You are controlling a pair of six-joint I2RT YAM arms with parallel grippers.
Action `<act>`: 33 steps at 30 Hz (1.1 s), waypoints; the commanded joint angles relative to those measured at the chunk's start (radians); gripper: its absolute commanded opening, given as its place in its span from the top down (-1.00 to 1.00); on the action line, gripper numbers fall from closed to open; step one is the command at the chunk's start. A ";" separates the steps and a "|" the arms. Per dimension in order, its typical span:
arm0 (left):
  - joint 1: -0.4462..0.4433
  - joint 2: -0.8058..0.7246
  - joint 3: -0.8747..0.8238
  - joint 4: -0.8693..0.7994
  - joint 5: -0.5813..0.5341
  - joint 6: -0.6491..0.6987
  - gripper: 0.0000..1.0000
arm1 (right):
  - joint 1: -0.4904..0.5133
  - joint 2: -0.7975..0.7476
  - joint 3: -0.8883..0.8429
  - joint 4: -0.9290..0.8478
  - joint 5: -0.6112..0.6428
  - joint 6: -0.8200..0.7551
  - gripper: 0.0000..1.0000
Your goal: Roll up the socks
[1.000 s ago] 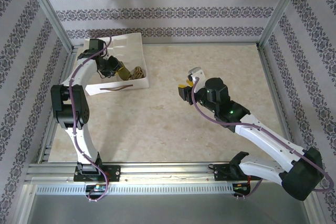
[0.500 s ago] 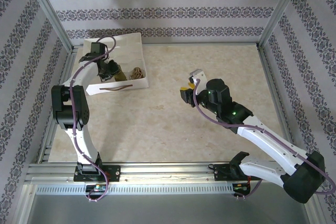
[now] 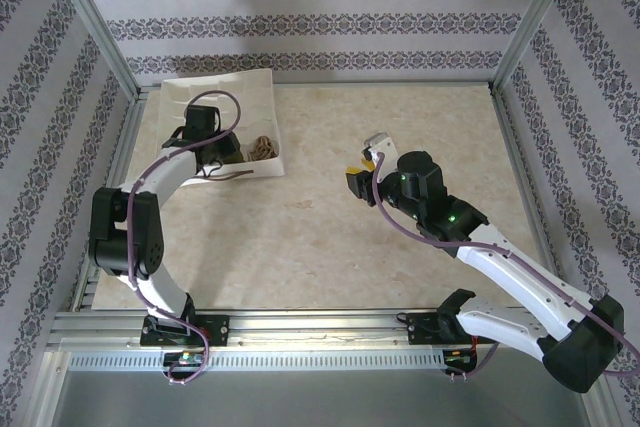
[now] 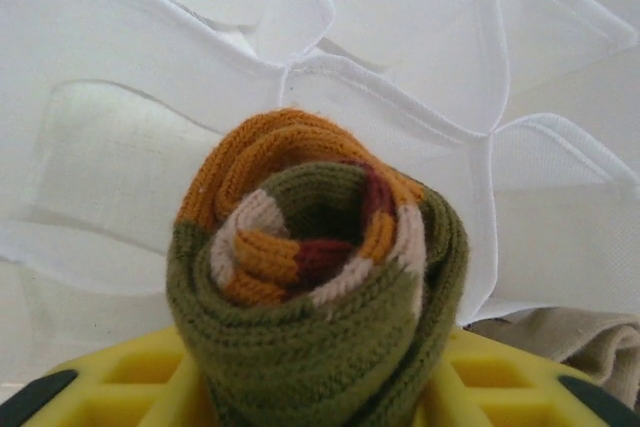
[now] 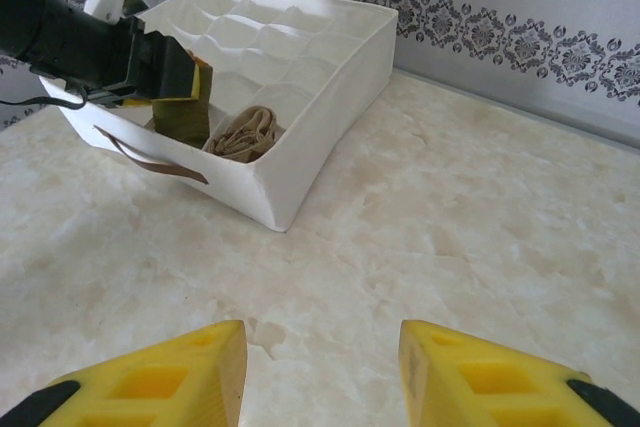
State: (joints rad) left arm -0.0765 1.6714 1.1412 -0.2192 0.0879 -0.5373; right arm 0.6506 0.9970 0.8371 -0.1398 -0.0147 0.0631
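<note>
Item: left gripper (image 4: pixel 315 399), yellow fingers (image 4: pixel 115 387) flanking the lower part of the olive sock (image 4: pixel 315 277); whether they pinch it or have let it go cannot be told. Olive sock: rolled into a tight cylinder, its spiral end turned straight at the left wrist camera, so the long axis runs from between the fingers away into the tray. From the right wrist the roll slants steeply down from the fingertips into a cell. Appearance: ribbed olive knit as the outer wrap, an orange band over the top, and cream, orange and dark red stripes coiled at the core. Location: a cell along the near side of the white divided tray (image 5: pixel 330 57), at the far left of the table (image 3: pixel 400 247). Tan sock (image 5: pixel 243 133): a crumpled bundle in the tray's near right corner cell, just right of the olive one. Left arm: rises from its near-left base, elbow out to the left, forearm reaching far and right, wrist over the tray's near side. Right gripper (image 5: pixel 322 372): jaws apart, nothing between them, above bare table near the centre, aimed toward the tray. Right arm: elbow at the near right, forearm running left and far.
</note>
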 commanded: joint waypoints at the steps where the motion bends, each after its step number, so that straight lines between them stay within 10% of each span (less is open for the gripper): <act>1: -0.015 -0.064 -0.043 0.098 -0.045 0.014 0.08 | 0.003 -0.016 0.028 -0.015 0.013 -0.030 0.13; 7: -0.017 -0.130 -0.095 0.112 -0.042 -0.006 -0.23 | 0.002 -0.017 0.023 -0.018 0.004 -0.038 0.13; 23: -0.018 -0.198 0.077 -0.192 0.060 -0.124 -0.15 | -0.014 -0.032 0.021 -0.029 0.017 -0.026 0.10; 25: -0.017 -0.237 0.068 -0.239 0.074 -0.174 -0.38 | -0.026 -0.045 0.019 -0.014 -0.008 0.000 -0.13; 27: -0.017 -0.301 0.026 -0.245 0.117 -0.208 -0.99 | -0.040 -0.061 0.010 0.010 -0.060 0.032 -0.96; 33: -0.017 -0.498 -0.089 -0.448 0.030 -0.270 -0.99 | -0.040 -0.126 0.004 -0.094 0.114 0.081 -0.96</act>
State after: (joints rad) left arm -0.0853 1.2427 1.0988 -0.4843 0.1711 -0.7494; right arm 0.6170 0.9115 0.8371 -0.1680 -0.0151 0.1009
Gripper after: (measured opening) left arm 0.993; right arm 0.981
